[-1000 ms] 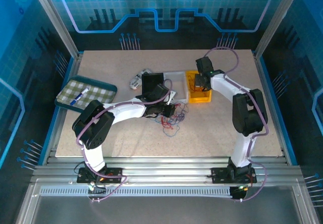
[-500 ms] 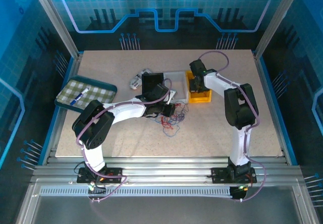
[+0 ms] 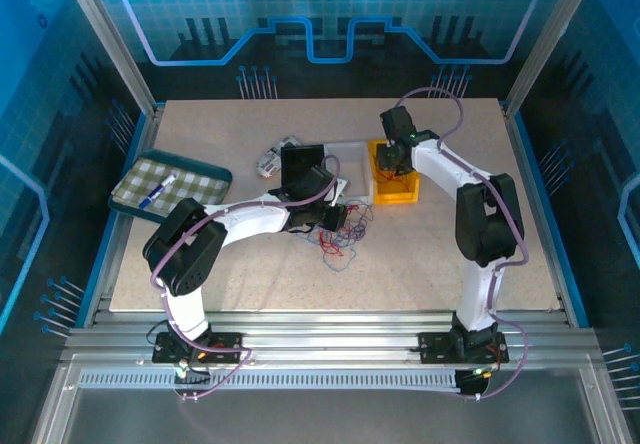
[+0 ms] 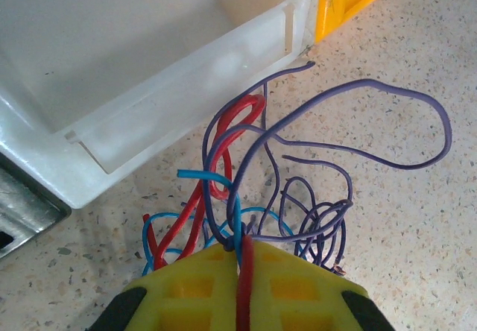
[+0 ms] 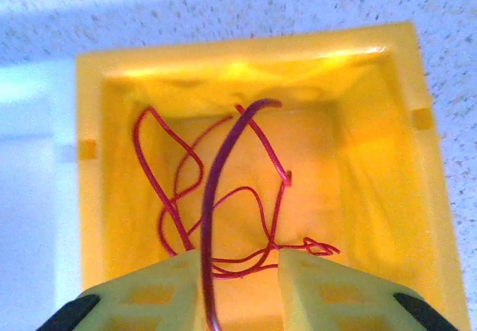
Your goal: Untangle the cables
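Cables (image 4: pixel 246 144): most lie in 1 tangle on the table (image 3: pixel 430 254), just in front of the white bin (image 4: pixel 186 92). Far left is a tray (image 3: pixel 215 175) with a checked cloth, well apart from the cables.

Left gripper (image 4: pixel 241 255) is at the near edge of the tangle, fingers closed on a red strand (image 4: pixel 244 286). A blue strand runs in at the same spot; can't tell if it is pinched too. Ahead of it, red, blue and purple loops cross each other. 1 long purple loop swings out to the right, and 1 purple end points at the white bin's corner.

Just beside the white bin on the right is the yellow bin (image 5: pixel 417 122). A thin red cable (image 5: pixel 175 197) lies curled on its floor. Right gripper (image 5: pixel 238 260) hangs over this bin, fingers parted. A dark cable (image 5: pixel 216 189) runs between them along the inner edge of 1 finger and looks loose, not clamped.

Progress, my read: partly done. Red is separated into the yellow bin and the dark cable looks about to join it. Left to do: the main knot, with 3 colours to pull apart.
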`<state>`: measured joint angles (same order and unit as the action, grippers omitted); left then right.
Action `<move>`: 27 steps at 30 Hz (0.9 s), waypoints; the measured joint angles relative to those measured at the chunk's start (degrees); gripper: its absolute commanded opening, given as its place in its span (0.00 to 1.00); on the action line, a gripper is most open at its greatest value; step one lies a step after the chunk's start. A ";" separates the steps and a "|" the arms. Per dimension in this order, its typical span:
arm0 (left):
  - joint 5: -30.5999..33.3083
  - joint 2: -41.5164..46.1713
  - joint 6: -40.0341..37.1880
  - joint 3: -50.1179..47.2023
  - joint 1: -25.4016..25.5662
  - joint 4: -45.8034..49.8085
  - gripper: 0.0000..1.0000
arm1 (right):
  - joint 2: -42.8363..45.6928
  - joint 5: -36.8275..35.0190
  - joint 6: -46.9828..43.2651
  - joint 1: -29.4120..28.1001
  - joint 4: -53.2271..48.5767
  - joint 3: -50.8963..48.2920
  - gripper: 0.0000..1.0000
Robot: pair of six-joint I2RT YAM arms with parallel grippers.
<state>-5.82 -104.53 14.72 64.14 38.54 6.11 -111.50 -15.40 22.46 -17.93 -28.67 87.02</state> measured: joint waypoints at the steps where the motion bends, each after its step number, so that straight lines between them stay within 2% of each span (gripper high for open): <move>1: 0.00 0.00 0.02 0.00 0.00 0.00 0.00 | 0.42 -0.02 0.09 0.00 0.04 0.00 0.44; 3: 0.02 0.00 0.13 0.00 -0.04 -0.02 0.00 | 1.09 -0.35 0.31 0.04 0.17 0.00 0.51; 7: 0.20 0.00 0.39 0.00 -0.09 -0.20 0.00 | 2.93 -1.11 0.57 0.35 1.36 -1.31 0.55; 17: 1.62 0.00 1.79 0.00 -0.35 -1.14 0.00 | 14.27 -4.11 1.49 0.76 8.52 -11.13 0.54; 23: 1.90 0.35 2.91 -0.66 -0.98 -2.78 0.00 | 18.64 -0.24 0.98 0.59 12.07 -15.21 0.53; 27: -0.55 1.70 3.74 -2.12 -2.75 -3.96 0.39 | 22.16 5.51 -0.79 -2.86 15.32 -22.18 0.53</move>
<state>-6.37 -102.83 18.46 62.02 35.79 2.15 -89.34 -9.89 21.67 -20.80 -13.34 64.84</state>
